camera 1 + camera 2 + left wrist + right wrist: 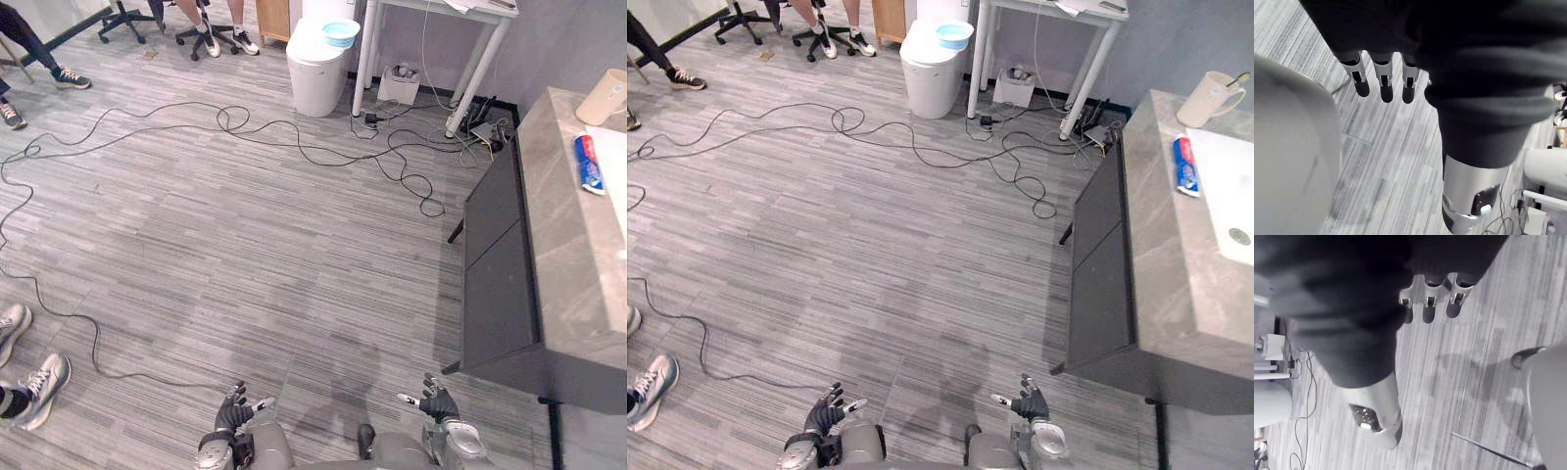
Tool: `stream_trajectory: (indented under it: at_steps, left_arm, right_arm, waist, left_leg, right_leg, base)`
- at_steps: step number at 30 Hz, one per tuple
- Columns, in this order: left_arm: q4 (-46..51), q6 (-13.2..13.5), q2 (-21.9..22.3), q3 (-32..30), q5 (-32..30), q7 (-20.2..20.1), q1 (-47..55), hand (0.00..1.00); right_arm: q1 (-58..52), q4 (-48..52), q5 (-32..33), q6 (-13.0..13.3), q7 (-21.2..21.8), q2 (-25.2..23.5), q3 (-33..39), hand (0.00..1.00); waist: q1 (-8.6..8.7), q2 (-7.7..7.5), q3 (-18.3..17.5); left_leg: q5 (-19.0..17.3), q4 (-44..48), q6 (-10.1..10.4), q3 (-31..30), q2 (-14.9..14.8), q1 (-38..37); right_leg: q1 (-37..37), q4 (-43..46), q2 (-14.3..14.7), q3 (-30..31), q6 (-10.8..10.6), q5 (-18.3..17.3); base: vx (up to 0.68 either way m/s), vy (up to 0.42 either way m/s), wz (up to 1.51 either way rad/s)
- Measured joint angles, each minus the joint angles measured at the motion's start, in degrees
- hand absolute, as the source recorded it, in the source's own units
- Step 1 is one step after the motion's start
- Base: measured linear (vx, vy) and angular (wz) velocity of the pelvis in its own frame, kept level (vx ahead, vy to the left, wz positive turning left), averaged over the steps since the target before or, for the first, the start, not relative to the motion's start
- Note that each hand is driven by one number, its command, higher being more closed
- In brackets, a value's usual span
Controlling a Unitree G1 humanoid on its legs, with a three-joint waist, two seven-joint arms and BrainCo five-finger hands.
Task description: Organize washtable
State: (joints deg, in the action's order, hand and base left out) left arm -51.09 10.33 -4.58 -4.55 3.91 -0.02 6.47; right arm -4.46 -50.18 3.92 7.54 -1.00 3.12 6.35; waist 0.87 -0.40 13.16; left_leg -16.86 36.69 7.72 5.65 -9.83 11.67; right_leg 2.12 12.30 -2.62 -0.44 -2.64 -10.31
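Grey washtable (558,245) stands well apart from the right robot hand (438,402).

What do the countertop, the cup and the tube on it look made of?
Countertop: grey stone or stone-look laminate, matt, with faint pale veining. Cup: cream and smooth; ceramic or plastic, hard to tell. Tube: probably soft plastic, slightly glossy, flattened, printed red, blue and white.
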Motion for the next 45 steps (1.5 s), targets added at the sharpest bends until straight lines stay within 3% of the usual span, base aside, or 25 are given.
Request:
stream_trajectory:
  at_steps: [1,2,3,6,9,12,14,16,18,22,23,24,27,28,29,30,32,34,37,38,39,40,42,43,45]
  left_arm:
    - [-0.2,0.0,0.7,0.4,0.0,-0.1,0.2,0.0]
    - [-0.4,0.1,0.7,0.6,0.0,0.0,0.1,0.0]
    - [-0.4,0.1,0.5,0.4,0.0,0.0,0.4,0.0]
    - [-0.5,0.1,-0.5,-0.1,0.1,0.0,0.3,0.0]
    - [-0.3,0.1,-0.6,0.0,0.0,0.0,0.0,0.0]
    - [-0.2,0.1,-1.2,0.1,0.0,0.0,0.3,0.0]
    - [-0.2,0.1,-1.2,0.5,0.1,0.1,0.2,0.0]
    - [-0.1,0.1,-1.4,0.3,0.2,0.1,0.2,0.0]
    - [-0.2,0.0,-1.4,0.4,0.2,0.1,1.0,0.0]
    - [-0.2,0.0,-1.4,0.5,0.3,0.1,1.3,0.0]
    - [-0.3,0.0,-1.6,0.5,0.3,0.1,1.3,0.0]
    - [-0.4,0.0,-1.9,0.4,0.3,0.1,1.3,0.0]
    - [-0.7,0.1,-0.5,0.2,0.2,0.1,0.1,0.0]
    - [-0.7,0.1,0.2,-0.3,0.2,0.1,0.1,0.0]
    - [-0.7,0.1,0.8,-0.6,0.2,0.1,0.5,0.0]
    - [-0.6,0.1,1.1,-0.6,0.2,0.1,0.6,0.0]
    - [0.7,0.1,1.7,-0.6,0.3,0.0,1.4,0.0]
    - [2.3,0.2,1.7,-0.7,0.5,0.0,1.5,0.0]
    - [2.6,0.1,2.0,-2.7,0.6,0.1,1.4,0.0]
    - [2.7,0.2,2.2,-2.9,0.6,0.0,1.4,0.0]
    - [3.4,0.2,2.4,-3.3,0.6,0.1,1.2,0.0]
    - [3.4,0.2,2.5,-3.4,0.6,0.1,1.2,0.0]
    - [3.4,0.2,3.0,-3.5,0.6,0.1,1.4,0.0]
    - [3.3,0.2,3.2,-3.5,0.6,0.1,1.6,0.0]
    - [3.4,0.2,3.7,-3.5,0.6,0.1,1.8,0.0]
  right_arm:
    - [0.0,-0.1,0.0,0.1,-0.2,1.2,0.7,0.0]
    - [0.3,-0.7,0.0,0.1,-0.1,2.2,0.7,0.0]
    - [0.2,-0.6,0.0,0.1,-0.1,2.1,0.5,0.0]
    - [-0.1,-0.5,-0.1,-0.1,0.1,-0.6,-0.1,0.0]
    - [-0.9,-0.1,-0.8,-0.2,0.6,-1.7,-0.8,0.0]
    - [-1.2,0.9,-1.4,-0.2,1.2,-1.6,-2.6,0.0]
    - [-1.4,0.9,-1.5,-0.2,1.2,-1.7,-2.9,0.0]
    - [-0.9,0.9,-1.9,-0.2,1.2,-1.5,-3.2,0.0]
    - [-0.1,0.8,-1.9,-0.2,1.2,-0.9,-4.6,0.0]
    - [0.8,0.7,-2.0,-0.2,1.2,0.2,-6.7,0.0]
    - [0.5,0.7,-2.3,-0.1,1.2,0.4,-6.8,0.0]
    - [0.7,0.8,-2.2,-0.1,1.2,0.6,-6.7,0.0]
    - [2.0,1.1,-2.4,-0.1,1.2,1.4,-6.1,0.0]
    - [2.0,1.1,-2.4,-0.2,1.2,1.5,-5.9,0.0]
    - [1.7,1.2,-2.3,-0.2,1.2,1.3,-6.1,0.0]
    - [1.6,1.3,-2.3,-0.2,1.2,0.8,-6.3,0.0]
    - [0.5,1.9,-2.1,-0.1,1.1,0.3,-6.4,0.0]
    - [-0.5,2.3,-1.7,-0.1,1.0,0.2,-6.2,0.0]
    - [-1.0,2.0,-1.7,-0.3,0.9,-0.3,-4.1,0.0]
    - [-1.0,2.0,-1.7,-0.3,0.8,-0.3,-3.9,0.0]
    - [-0.6,2.1,-1.7,-0.3,0.7,-0.3,-3.9,0.0]
    - [-0.4,2.1,-1.7,-0.3,0.7,-0.3,-3.9,0.0]
    - [0.7,2.3,-1.7,-0.1,0.7,-0.4,-3.9,0.0]
    - [0.7,2.4,-1.7,-0.1,0.7,-0.3,-3.9,0.0]
    - [-0.5,2.9,-1.7,-0.1,0.7,-0.5,-4.0,0.0]
  waist:
    - [0.27,1.58,-1.1]
    - [0.09,1.56,-0.7]
    - [-0.14,1.81,-1.1]
    - [-0.68,-0.08,-1.4]
    - [-2.09,-2.06,-1.5]
    - [-1.59,-3.23,-1.6]
    - [-1.42,-3.21,-1.6]
    - [-1.66,-2.93,-1.4]
    - [-1.34,-2.53,-1.2]
    - [0.45,-2.4,-1.1]
    - [1.36,-2.15,-1.2]
    - [1.52,-1.88,-1.1]
    - [1.28,1.24,-1.2]
    - [1.26,1.67,-1.2]
    - [1.33,1.82,-1.1]
    - [1.31,1.96,-1.0]
    - [1.06,1.23,-0.8]
    - [0.6,0.99,-0.9]
    - [-0.75,0.65,-0.7]
    - [-1.07,0.49,-0.6]
    - [-2.02,0.31,-0.5]
    - [-2.03,0.19,-0.4]
    - [-2.2,0.7,-0.6]
    - [-2.39,1.06,-0.7]
    - [-3.31,1.87,-1.7]
  left_leg:
    - [1.2,-11.2,-1.5,-3.9,2.8,0.0]
    - [4.4,-11.8,-3.9,-2.8,3.6,-0.3]
    - [4.4,-12.2,-3.9,-2.2,4.0,-0.5]
    - [2.2,-12.3,-5.6,1.3,5.3,-0.8]
    - [0.6,-13.7,-7.1,6.1,6.4,-4.9]
    - [-1.2,-15.1,-9.6,8.8,7.4,-10.9]
    - [-1.7,-15.8,-10.2,9.0,7.1,-12.2]
    - [-3.1,-17.5,-9.6,9.3,4.9,-14.9]
    - [-3.0,-19.1,-8.5,10.6,3.3,-17.0]
    - [-3.2,-24.6,-4.2,11.5,3.0,-23.3]
    - [-3.4,-25.8,-2.6,10.1,2.8,-25.4]
    - [-3.2,-25.9,-2.0,9.5,2.3,-26.0]
    - [-0.2,-16.2,3.5,5.2,-2.5,-23.3]
    - [2.2,-9.6,3.8,3.4,-3.6,-20.8]
    - [7.4,0.9,3.3,1.2,-5.0,-17.4]
    - [8.1,6.3,3.5,0.4,-6.0,-15.6]
    - [6.9,20.0,1.4,2.2,-8.2,-9.9]
    - [5.8,21.9,-0.4,3.0,-7.9,-4.6]
    - [3.8,15.8,-2.4,3.3,-4.5,3.0]
    - [3.4,13.4,-2.0,3.2,-3.3,4.1]
    - [3.5,2.8,-1.6,1.0,1.0,6.1]
    - [3.6,0.6,-1.6,0.3,1.7,6.2]
    - [7.0,-16.7,-0.2,-4.5,5.9,6.0]
    - [8.1,-19.4,-0.7,-5.3,5.9,5.8]
    - [13.8,-18.3,-5.2,-4.6,5.7,4.8]
  right_leg:
    - [-0.6,-1.0,-0.8,0.8,-0.8,0.7]
    - [-0.9,-1.7,-1.3,2.5,-1.9,0.4]
    - [-1.2,-1.6,-1.9,3.3,-2.1,0.3]
    - [-2.8,-0.1,-3.8,6.2,-3.8,-0.8]
    - [-7.0,10.0,-5.2,9.0,-4.9,-1.6]
    - [-12.6,25.9,-6.9,5.6,-5.4,-0.6]
    - [-13.6,27.8,-7.1,2.9,-5.0,-2.6]
    - [-16.8,26.8,-5.4,-4.5,-3.0,-5.6]
    - [-19.5,23.0,-3.7,-8.2,-2.2,-5.2]
    - [-22.9,4.1,-1.9,-12.0,0.6,5.8]
    - [-22.5,4.7,-1.5,-12.0,3.7,12.8]
    - [-23.0,6.6,-1.5,-12.1,5.4,13.9]
    - [-22.9,12.8,1.7,-14.0,8.4,6.4]
    - [-21.3,12.2,3.0,-13.9,8.9,5.1]
    - [-17.7,10.0,4.8,-13.2,9.7,4.3]
    - [-15.3,8.3,5.8,-12.8,9.9,4.1]
    - [-7.4,3.5,8.0,-10.3,11.0,3.0]
    - [-3.7,1.0,8.8,-8.4,11.8,1.7]
    - [1.3,-2.6,8.9,-4.9,10.9,2.0]
    - [2.2,-3.2,8.9,-4.1,10.7,2.0]
    - [4.2,-4.5,8.1,-1.2,9.7,1.5]
    - [4.6,-4.6,7.9,-0.8,9.6,1.3]
    - [6.2,-5.5,7.2,3.3,7.7,0.1]
    - [6.4,-5.4,7.3,4.1,7.3,-0.6]
    - [7.0,-2.7,7.0,7.2,5.2,-4.0]
  base:
    - [0.03,0.217,-0.27]
    - [0.02,0.236,-0.34]
    - [0.04,0.186,-0.45]
    - [0.09,0.179,-0.47]
    - [0.1,0.14,-0.65]
    - [0.15,0.157,-0.48]
    - [0.13,0.055,-0.08]
    - [0.19,0.011,-0.16]
    - [0.24,-0.019,-0.26]
    - [0.4,-0.102,0.01]
    - [0.51,-0.168,0.31]
    - [0.51,-0.198,0.17]
    - [0.56,-0.29,-0.07]
    - [0.59,-0.307,-0.34]
    - [0.48,-0.232,-0.35]
    - [0.44,-0.188,-0.49]
    - [0.39,-0.152,-0.51]
    - [0.29,-0.094,-0.38]
    - [0.31,-0.029,-0.53]
    - [0.41,0.085,-0.83]
    - [0.35,0.119,-0.64]
    - [0.41,0.182,-0.86]
    - [0.34,0.207,-0.92]
    - [0.34,0.25,-1.14]
    - [0.38,0.296,-1.05]
